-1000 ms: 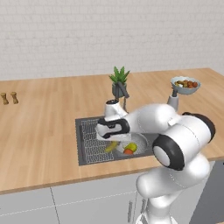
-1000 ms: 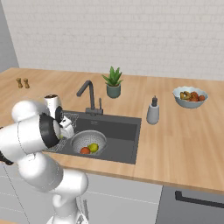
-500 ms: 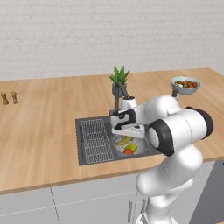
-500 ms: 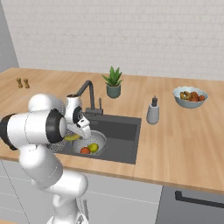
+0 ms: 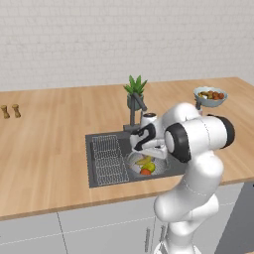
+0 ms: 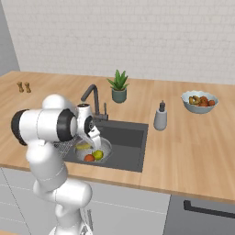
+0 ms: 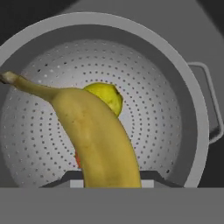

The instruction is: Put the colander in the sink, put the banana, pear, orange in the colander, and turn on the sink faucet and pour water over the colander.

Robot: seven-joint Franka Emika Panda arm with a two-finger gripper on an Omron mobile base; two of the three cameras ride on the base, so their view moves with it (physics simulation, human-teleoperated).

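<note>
The silver colander (image 7: 175,109) stands in the right half of the dark sink (image 6: 131,137). My gripper (image 7: 108,179) hangs just above it, shut on the banana (image 7: 96,135), which slants up across the bowl. Behind the banana the yellow-green pear (image 7: 109,96) rests on the colander's floor. A sliver of the orange (image 7: 77,159) peeks out under the banana. From the base I see the gripper (image 5: 149,151) over the colander (image 5: 144,166), with the banana (image 5: 144,160), pear (image 5: 150,167) and orange (image 5: 145,171) below it. The sink faucet (image 6: 92,94) stands behind the basin, and no water shows.
A wire rack (image 5: 108,158) fills the sink's left side. A potted plant (image 5: 135,92) stands behind the faucet, a soap dispenser (image 6: 160,117) sits right of the sink, and a fruit bowl (image 5: 210,95) is at the far right. Small shakers (image 5: 10,111) stand far left.
The hand has swung from the sink's left side to above the colander, carrying the banana with it. Pear and orange have stayed put.
</note>
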